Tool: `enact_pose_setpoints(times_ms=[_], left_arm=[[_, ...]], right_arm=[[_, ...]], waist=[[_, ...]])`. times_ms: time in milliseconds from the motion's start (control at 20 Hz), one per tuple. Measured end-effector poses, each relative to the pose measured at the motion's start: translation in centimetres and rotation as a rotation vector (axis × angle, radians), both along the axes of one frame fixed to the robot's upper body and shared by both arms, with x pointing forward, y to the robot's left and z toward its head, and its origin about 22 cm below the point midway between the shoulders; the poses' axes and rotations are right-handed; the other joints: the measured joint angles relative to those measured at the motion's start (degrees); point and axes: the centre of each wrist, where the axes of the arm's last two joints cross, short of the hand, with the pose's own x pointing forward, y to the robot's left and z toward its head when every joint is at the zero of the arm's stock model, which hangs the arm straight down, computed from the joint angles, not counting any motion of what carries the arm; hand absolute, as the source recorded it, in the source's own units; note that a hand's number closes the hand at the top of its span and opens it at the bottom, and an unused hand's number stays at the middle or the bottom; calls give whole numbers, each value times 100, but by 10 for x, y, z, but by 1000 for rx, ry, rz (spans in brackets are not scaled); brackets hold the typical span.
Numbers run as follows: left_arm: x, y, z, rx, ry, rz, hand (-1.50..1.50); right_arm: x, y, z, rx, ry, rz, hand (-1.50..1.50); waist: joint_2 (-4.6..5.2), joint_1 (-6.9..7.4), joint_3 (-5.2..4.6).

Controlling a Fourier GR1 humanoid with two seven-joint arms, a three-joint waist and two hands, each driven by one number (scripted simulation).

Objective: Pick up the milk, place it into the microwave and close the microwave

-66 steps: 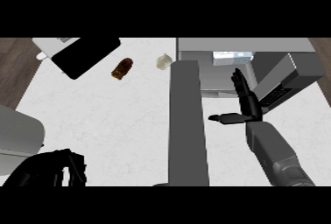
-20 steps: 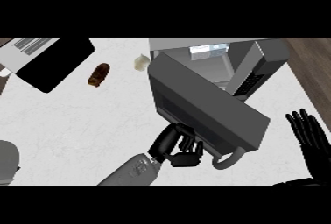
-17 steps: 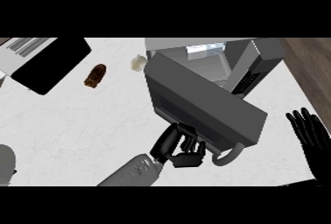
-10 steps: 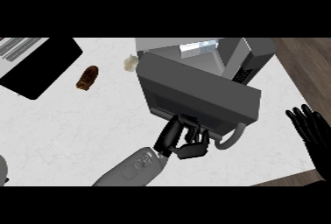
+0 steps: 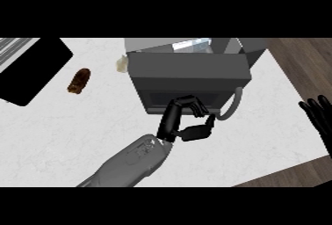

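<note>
Dark grey steel fills the middle of the frame: the microwave (image 5: pixel 194 46) stands at the far side of the white marble table (image 5: pixel 58 132), its door (image 5: pixel 188 72) turned toward me. My left hand (image 5: pixel 183 119) is against the lower part of that door, fingers (image 5: pixel 189 103) curled with their tips on the panel and the thumb crooked out beside the pale curved handle (image 5: pixel 233 104); it holds nothing. My right hand (image 5: pixel 319 117) rests at the right edge, fingers straight and upright, well apart from the microwave. The milk shows inside the microwave, through the gap above the door's top edge, so the door is not fully shut. A brown oblong food item (image 5: pixel 77 80) and a small pale object (image 5: pixel 120 65) lie to the left of the microwave, near a black panel (image 5: pixel 29 72).
</note>
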Motion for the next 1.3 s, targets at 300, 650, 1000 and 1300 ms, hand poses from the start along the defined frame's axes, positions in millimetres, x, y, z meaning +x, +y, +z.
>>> enact_pose_setpoints(times_ms=[300, 650, 1000, 1300], left_arm=[[16, -3, 13, -8, 26, 93, -150], [15, -7, 20, -76, 47, 141, -150], [16, -10, 23, -109, 40, 150, -150], [16, -11, 24, -129, 26, 157, -150]], right_arm=[[12, -18, 49, -151, -148, -60, 150], [19, -29, 91, -305, -278, -140, 150], [26, -31, 109, -351, -337, -179, 150], [31, -31, 116, -370, -355, -187, 150]], waist=[[46, -181, -1], [126, -219, -1], [202, -205, 12], [238, -203, 20]])
